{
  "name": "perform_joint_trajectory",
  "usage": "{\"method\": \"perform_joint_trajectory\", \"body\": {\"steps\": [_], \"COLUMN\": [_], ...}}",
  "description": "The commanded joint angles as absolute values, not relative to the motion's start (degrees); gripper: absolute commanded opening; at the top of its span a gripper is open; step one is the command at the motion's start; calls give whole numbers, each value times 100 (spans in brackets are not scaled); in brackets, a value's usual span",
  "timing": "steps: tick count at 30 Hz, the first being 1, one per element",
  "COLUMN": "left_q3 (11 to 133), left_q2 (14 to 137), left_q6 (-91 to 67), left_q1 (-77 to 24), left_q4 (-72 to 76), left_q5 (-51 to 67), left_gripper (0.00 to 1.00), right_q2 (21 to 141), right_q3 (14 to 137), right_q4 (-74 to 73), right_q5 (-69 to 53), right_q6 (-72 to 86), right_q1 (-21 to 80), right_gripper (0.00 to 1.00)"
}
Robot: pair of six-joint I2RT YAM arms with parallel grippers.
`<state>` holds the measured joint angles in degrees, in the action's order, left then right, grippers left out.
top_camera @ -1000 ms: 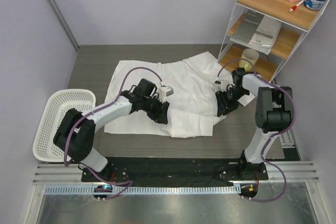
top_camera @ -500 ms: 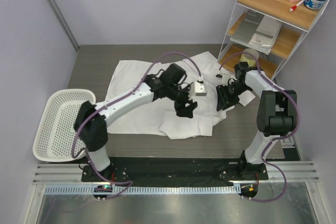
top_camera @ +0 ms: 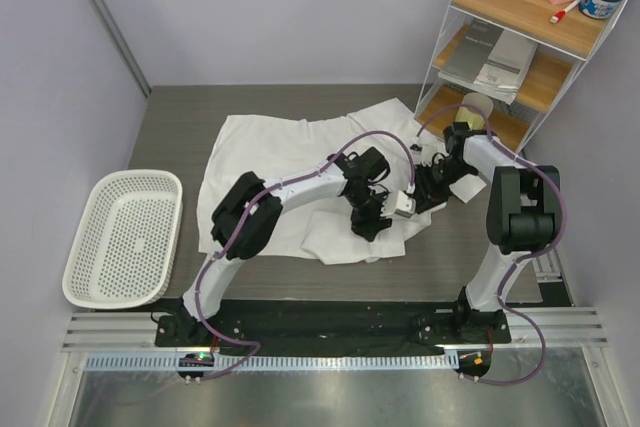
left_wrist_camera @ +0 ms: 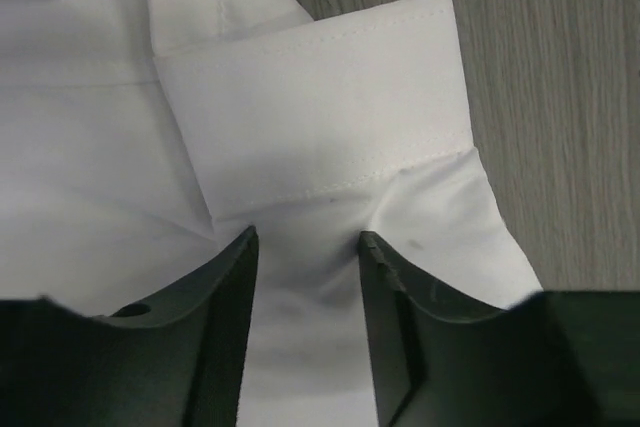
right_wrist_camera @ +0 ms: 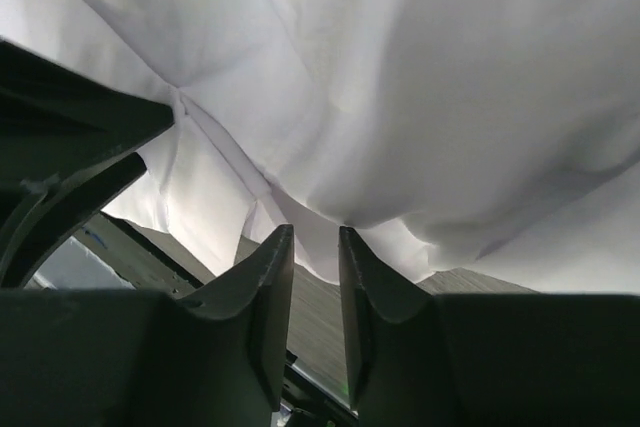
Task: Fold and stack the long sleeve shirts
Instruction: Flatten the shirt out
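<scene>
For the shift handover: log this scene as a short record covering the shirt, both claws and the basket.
shirt: white long sleeve shirt, spread and rumpled on the grey table, fold not finished
left claw: jaws apart, down on the cloth just behind a stitched cuff
right claw: jaws nearly together at the shirt's right edge; grip unclear
basket: white, perforated, left of the shirt and apart from it

We see the whole worktop (top_camera: 180, 127) from above and behind the arm bases (top_camera: 190, 319), looking down. The wrist cameras look along the left tool (left_wrist_camera: 307, 242) and the right tool (right_wrist_camera: 312, 237), very close on the white shirt (left_wrist_camera: 300, 127), which all three views share.
</scene>
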<state>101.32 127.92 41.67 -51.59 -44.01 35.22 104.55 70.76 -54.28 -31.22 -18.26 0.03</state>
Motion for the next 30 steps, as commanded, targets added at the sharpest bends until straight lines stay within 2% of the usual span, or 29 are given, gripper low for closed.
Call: {"method": "perform_joint_trajectory", "body": {"steps": [1, 2, 6, 11, 19, 22, 25, 26, 27, 28, 30], "left_q3": [10047, 9933, 9492, 9457, 9001, 8553, 7999, 7841, 7483, 7384, 7382], "left_q2": [12499, 12281, 11883, 11383, 9707, 9160, 8378, 7984, 7815, 7639, 7366], "left_q6": [4351, 4333, 4123, 3157, 1391, 591, -622, -842, -974, -1158, -1317], "left_q1": [-5186, -5168, -5098, -4720, -4377, -4377, -4368, -4299, -4280, -4289, -4403], "left_q4": [-4184, -4027, -3700, -3473, -2988, -2735, -2427, -2130, -1866, -1428, -1319], "left_q5": [3252, 3208, 2980, 3286, 3270, 2937, 2084, 2266, 3225, 3695, 4033], "left_gripper": [37, 26, 1, 0, 0, 0, 0, 0, 0, 1, 0], "right_q2": [10529, 10547, 10687, 10653, 10512, 10284, 9863, 9757, 9538, 9440, 9108], "right_q3": [6891, 6838, 6680, 6662, 6671, 6636, 6627, 6627, 6670, 6697, 6837], "right_q4": [-5300, -5274, -5142, -5071, -5089, -5141, -5220, -5238, -5290, -5413, -5519], "right_q5": [-2954, -2918, -2725, -2663, -2330, -2373, -2496, -2540, -2679, -2802, -3179], "right_q6": [-1837, -1846, -1916, -1942, -2197, -2355, -2548, -2627, -2706, -2768, -2908], "right_q1": [0, 0, 0, -9, -18, -26, -26, -26, -26, -26, -26], "right_gripper": [28, 27, 25, 25, 25, 25, 27, 29, 30, 31, 38]}}
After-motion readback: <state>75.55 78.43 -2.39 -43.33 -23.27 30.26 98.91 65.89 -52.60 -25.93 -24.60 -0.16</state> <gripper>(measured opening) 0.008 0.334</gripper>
